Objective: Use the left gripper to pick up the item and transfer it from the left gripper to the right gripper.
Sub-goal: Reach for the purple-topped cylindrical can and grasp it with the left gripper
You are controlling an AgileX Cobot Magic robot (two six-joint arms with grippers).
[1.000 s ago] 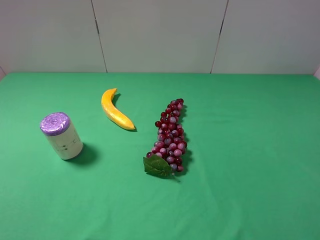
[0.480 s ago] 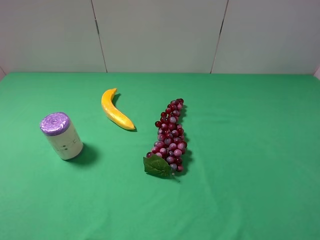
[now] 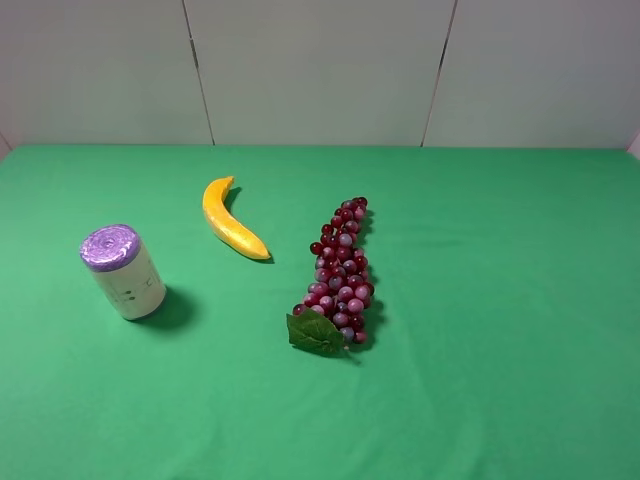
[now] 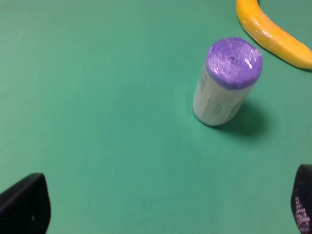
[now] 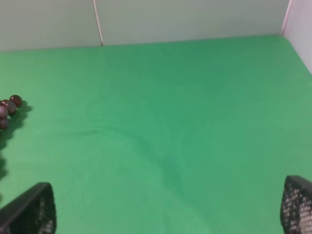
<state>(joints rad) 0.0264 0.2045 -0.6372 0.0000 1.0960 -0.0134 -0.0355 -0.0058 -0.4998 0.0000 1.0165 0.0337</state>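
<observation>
The item (image 3: 124, 271) is a cream-labelled roll with a purple crinkled top, standing upright on the green cloth at the left in the exterior high view. The left wrist view shows the item (image 4: 225, 83) ahead of my left gripper (image 4: 163, 207), well apart from it. That gripper is open and holds nothing; only its two black fingertips (image 4: 24, 204) show at the frame's corners. My right gripper (image 5: 165, 209) is open too and holds nothing, over bare cloth. Neither arm appears in the exterior high view.
A yellow banana (image 3: 231, 220) lies behind and to the right of the item. A bunch of red grapes (image 3: 341, 271) with a green leaf lies mid-table. The green table (image 3: 500, 300) ends at a pale back wall.
</observation>
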